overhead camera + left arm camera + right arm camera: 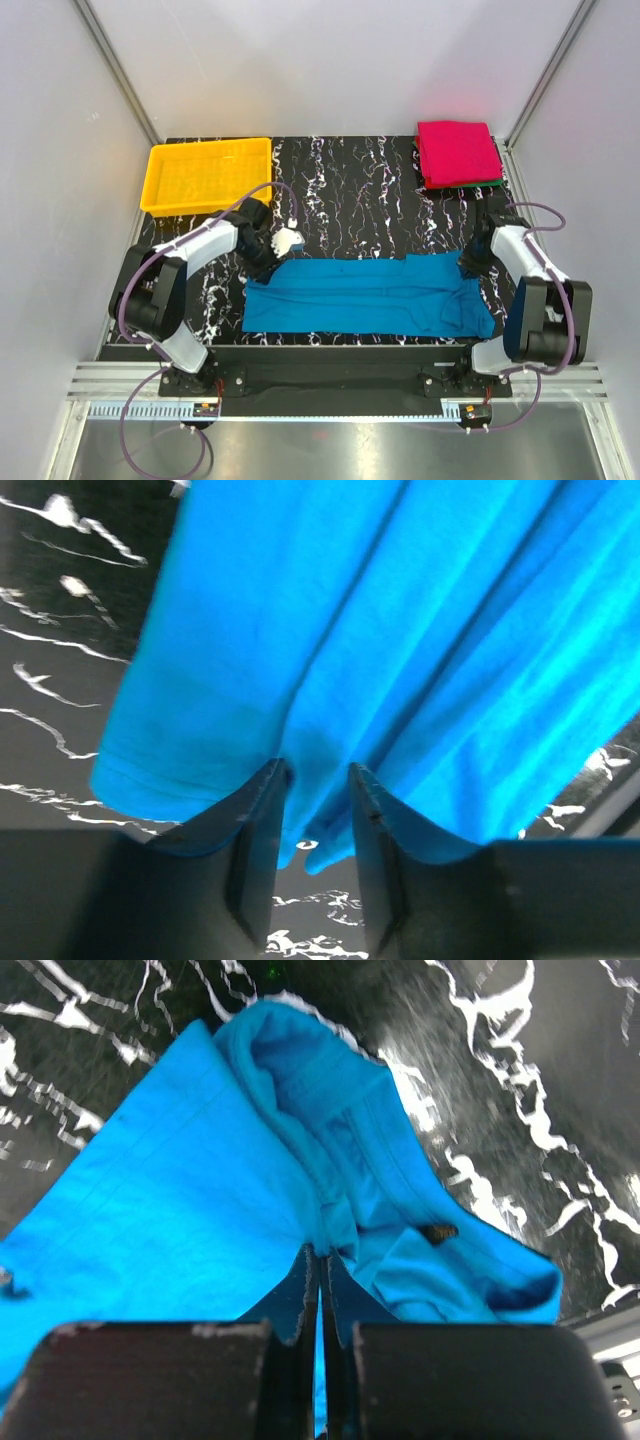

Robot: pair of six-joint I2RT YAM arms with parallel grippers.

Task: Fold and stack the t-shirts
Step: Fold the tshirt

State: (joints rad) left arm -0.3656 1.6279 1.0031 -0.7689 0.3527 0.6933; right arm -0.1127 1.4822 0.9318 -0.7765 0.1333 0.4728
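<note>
The teal-blue t-shirt lies as a long strip across the near part of the table. My left gripper is at its far left corner. In the left wrist view the jaws stand a little apart, with the shirt's edge lying loosely between the fingers. My right gripper is at the shirt's far right end. In the right wrist view it is shut on a bunched fold of the shirt beside the collar. The folded magenta-pink shirt lies on the dark green one at the back right.
A yellow plastic tray stands at the back left on the black marbled table. Grey walls enclose the table on three sides. The arm bases sit along the near edge.
</note>
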